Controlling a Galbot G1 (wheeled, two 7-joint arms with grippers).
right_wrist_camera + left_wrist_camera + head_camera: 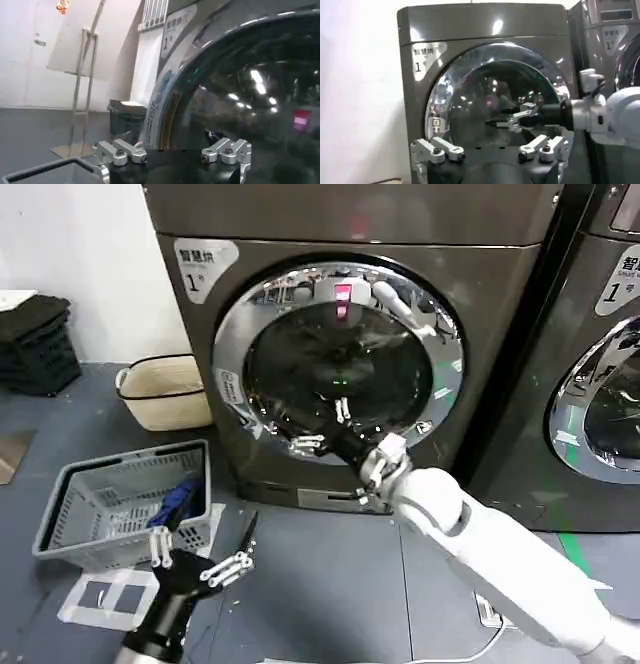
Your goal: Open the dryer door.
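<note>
Filling the front of the dark grey machine (500,334) marked "1", the dryer door (337,356) sits closed; the right gripper (322,425) hovers just before its lower glass, fingers spread open. Well below the door, beside a grey basket (120,504) on the floor, the left gripper (195,556) waits, fingers open.

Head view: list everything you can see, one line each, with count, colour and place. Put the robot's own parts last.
dryer door: one, chrome rim with dark glass, on the front of the dark grey machine marked 1, appears shut.
neighbouring machine: one, grey, to the right of the first, with a similar chrome-rimmed door.
plastic basket: one, grey, on the floor left of the dryer, something blue inside.
woven basket: one, beige, on the floor against the wall.
dark stack: one, black, far left on the floor.
left gripper: one, silver fingers, open, low above the floor.
right gripper: one, silver fingers on a white arm, open, at the door's lower glass.
</note>
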